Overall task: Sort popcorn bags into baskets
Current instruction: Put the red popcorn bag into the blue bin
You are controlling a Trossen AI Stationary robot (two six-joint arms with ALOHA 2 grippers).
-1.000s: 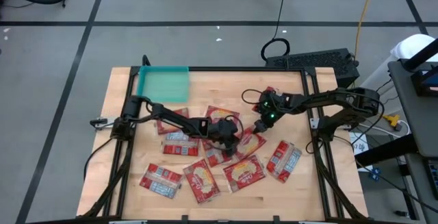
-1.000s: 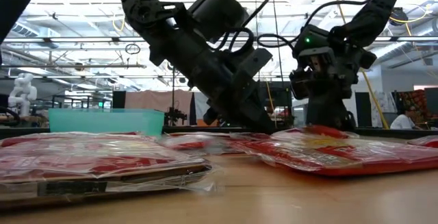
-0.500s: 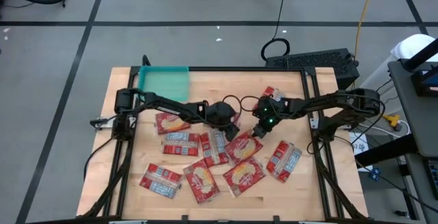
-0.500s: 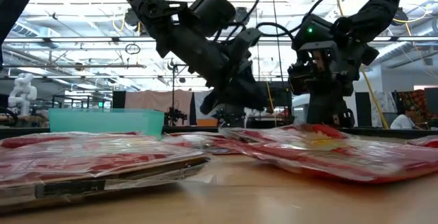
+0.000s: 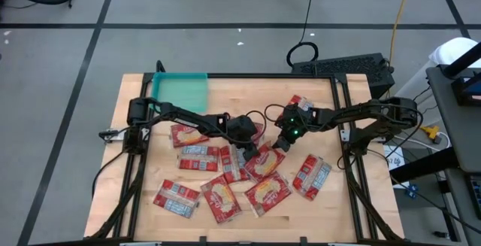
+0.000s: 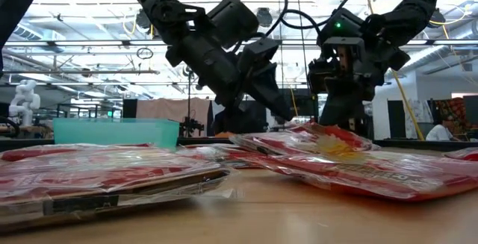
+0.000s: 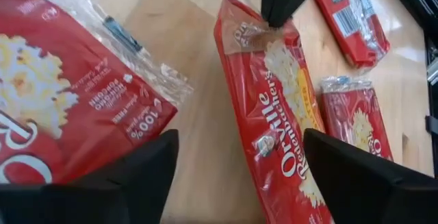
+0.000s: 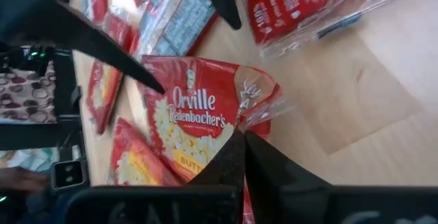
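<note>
The right gripper [image 5: 276, 145] pinches a corner of a bag [image 5: 264, 161] at frame centre; the left gripper [image 5: 246, 154] hangs open beside it. Pick-up seems under way; next comes lifting it toward the basket [image 5: 179, 92], upper left.

The left arm reaches from its base at the tabletop's left edge across to the middle, bent at the elbow; its pincer [image 5: 247, 153] points down and forward with fingers spread wide; the right arm stretches in from the right edge, wrist angled downward; its pincer [image 5: 277, 145] has the fingertips [image 8: 239, 157] pressed together, close beside the left one.
</note>
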